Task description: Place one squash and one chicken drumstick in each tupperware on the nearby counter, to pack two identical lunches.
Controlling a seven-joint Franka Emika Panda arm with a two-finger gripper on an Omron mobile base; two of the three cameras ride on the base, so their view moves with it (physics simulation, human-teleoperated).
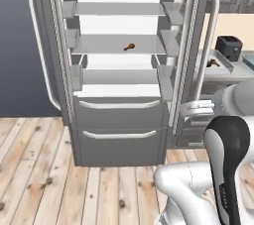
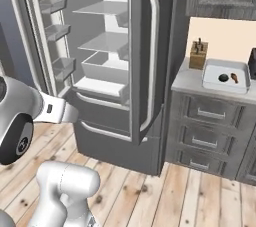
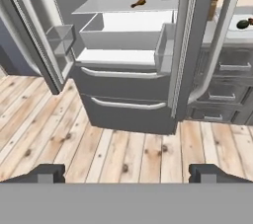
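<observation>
Two dark fingertips of the gripper (image 3: pixel 126 173) stand wide apart at the bottom of the hand view, jaws open and empty, above the plank floor (image 3: pixel 59 134). Beyond them is the fridge (image 1: pixel 119 135), both doors swung open. One chicken drumstick (image 1: pixel 129 47) lies on a middle shelf (image 1: pixel 99 48) inside. Farther right, on the counter (image 2: pixel 187 82), the white tupperware (image 2: pixel 226 85) holds a dark green squash (image 2: pixel 223 77) and a second drumstick (image 2: pixel 234 77) side by side. A knife block (image 2: pixel 198 54) stands just left of it against the back wall, and a black toaster (image 1: pixel 228 47) sits just right of it
</observation>
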